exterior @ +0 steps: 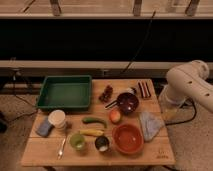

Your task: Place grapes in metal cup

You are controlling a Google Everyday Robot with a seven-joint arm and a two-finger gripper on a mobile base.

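The grapes (106, 93), a small dark red-purple bunch, lie on the wooden table (165, 152) near its back middle, just right of the green tray. The metal cup (102, 143), dark-walled with a pale inside, stands upright near the front edge between a light green cup (76, 141) and an orange-red bowl (128, 138). My white arm (190, 85) is folded at the table's right side. The gripper (168, 108) hangs at its lower end, beside the right edge, far from the grapes and the cup.
A green tray (65, 91) sits back left. A maroon bowl with a handle (127, 102), a striped brown block (144, 89), an orange fruit (115, 116), a grey cloth (150, 125), a green vegetable (94, 120), a banana (92, 132), a white cup (57, 119), a blue sponge (44, 127) and a spoon (61, 147) crowd the table.
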